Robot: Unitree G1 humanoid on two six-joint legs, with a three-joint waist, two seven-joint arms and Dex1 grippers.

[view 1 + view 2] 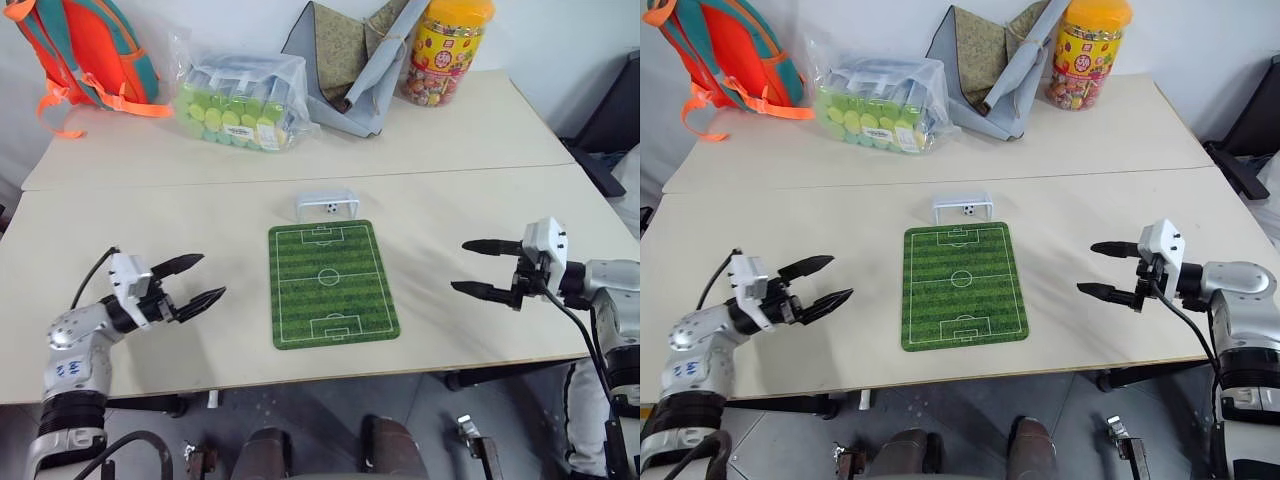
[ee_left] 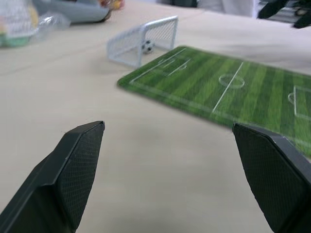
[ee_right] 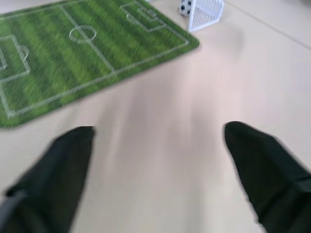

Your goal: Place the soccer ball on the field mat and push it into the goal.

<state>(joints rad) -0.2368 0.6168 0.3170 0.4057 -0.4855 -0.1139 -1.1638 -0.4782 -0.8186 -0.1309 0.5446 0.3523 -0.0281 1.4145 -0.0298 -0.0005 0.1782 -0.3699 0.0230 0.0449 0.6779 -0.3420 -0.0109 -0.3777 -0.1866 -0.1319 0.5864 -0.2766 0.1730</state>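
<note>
Well, one flat green striped field mat (image 1: 332, 284) is lying near the beige tabletop's (image 1: 480, 210) front edge, bare surface stretching on either side. One low white plastic goal frame (image 1: 327, 206) is standing at the mat's far edge, sheltering one tiny black-and-white soccer ball (image 1: 330, 210). Two grippers, left (image 1: 202, 283) and right (image 1: 475, 267), are hovering beside the mat, fingers spread apart, gripping nothing.

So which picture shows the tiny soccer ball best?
The left wrist view: the soccer ball is well in view there, sitting inside the goal. The right wrist view catches it at the edge, beside the goal. In both eye views it's a tiny dot in the goal.
</note>
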